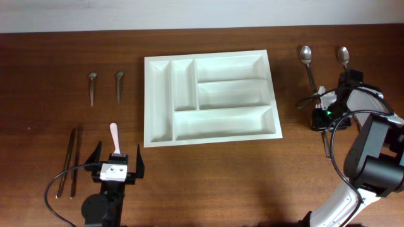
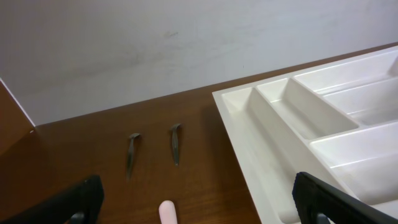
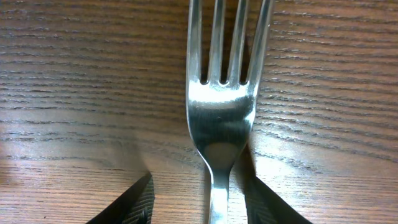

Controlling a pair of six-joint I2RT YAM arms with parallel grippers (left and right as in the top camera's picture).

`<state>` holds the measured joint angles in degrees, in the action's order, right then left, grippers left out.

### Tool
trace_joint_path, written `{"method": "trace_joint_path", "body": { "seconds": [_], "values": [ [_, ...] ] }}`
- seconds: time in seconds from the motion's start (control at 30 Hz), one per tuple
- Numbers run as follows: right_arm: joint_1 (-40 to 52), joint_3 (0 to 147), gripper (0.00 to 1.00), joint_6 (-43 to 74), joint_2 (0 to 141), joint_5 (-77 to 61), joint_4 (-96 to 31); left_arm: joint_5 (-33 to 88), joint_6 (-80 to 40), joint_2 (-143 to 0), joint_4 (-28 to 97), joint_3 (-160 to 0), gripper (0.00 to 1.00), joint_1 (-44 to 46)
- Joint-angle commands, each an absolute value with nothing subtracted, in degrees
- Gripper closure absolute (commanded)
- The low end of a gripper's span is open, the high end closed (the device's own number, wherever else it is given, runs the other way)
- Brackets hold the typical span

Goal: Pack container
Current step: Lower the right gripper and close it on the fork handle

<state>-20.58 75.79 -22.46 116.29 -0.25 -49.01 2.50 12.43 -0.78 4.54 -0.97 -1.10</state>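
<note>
The tabletop (image 1: 240, 183) carries the white container (image 1: 147, 101) at its centre. At 7 o'clock the left jaws gape wide, holding nothing. At 3 o'clock the right jaws stand open astride a fork (image 3: 219, 118), not clamping it.

we log container (image 1: 146, 104) plain white | desk (image 1: 208, 183) red-brown, we see fine darker grain lines across it | fork (image 3: 221, 118) shiny silver | handle (image 1: 113, 133) pale pink | left tool (image 1: 117, 154) black with white-grey body | right tool (image 3: 208, 205) black | right arm (image 1: 372, 157) black with white links | wall (image 2: 155, 50) dull off-white
</note>
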Motion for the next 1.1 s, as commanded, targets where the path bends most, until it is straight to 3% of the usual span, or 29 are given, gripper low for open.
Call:
{"method": "trace_joint_path", "body": {
  "seconds": [0.0, 0.1, 0.27, 0.6, 0.97, 1.07],
  "values": [
    [-20.71, 70.98, 0.54, -22.17, 123.15, 2.66, -48.51, 2.11, 12.29, -0.30, 4.54, -0.51, 0.01, -1.30],
    [-20.71, 70.98, 0.55, -22.17, 123.15, 2.66, -48.14, 2.11, 12.29, -0.30, 4.56, -0.51, 0.01, -1.28],
    [-20.71, 70.98, 0.67, -22.17, 123.15, 2.66, -47.94, 2.11, 12.29, -0.30, 4.56, -0.51, 0.01, -1.30],
    [-20.71, 70.98, 0.77, -22.17, 123.15, 2.70, -47.92, 2.11, 12.29, -0.30, 4.56, -0.51, 0.01, -1.28],
    [-20.71, 71.00, 0.96, -22.15, 123.15, 3.77, -47.46, 2.11, 12.29, -0.30, 4.56, -0.51, 0.01, -1.30],
    [-20.71, 71.07, 0.96, -22.15, 123.15, 3.77, -47.42, 2.11, 12.29, -0.30, 4.54, -0.51, 0.01, -1.30]
  ]
}}
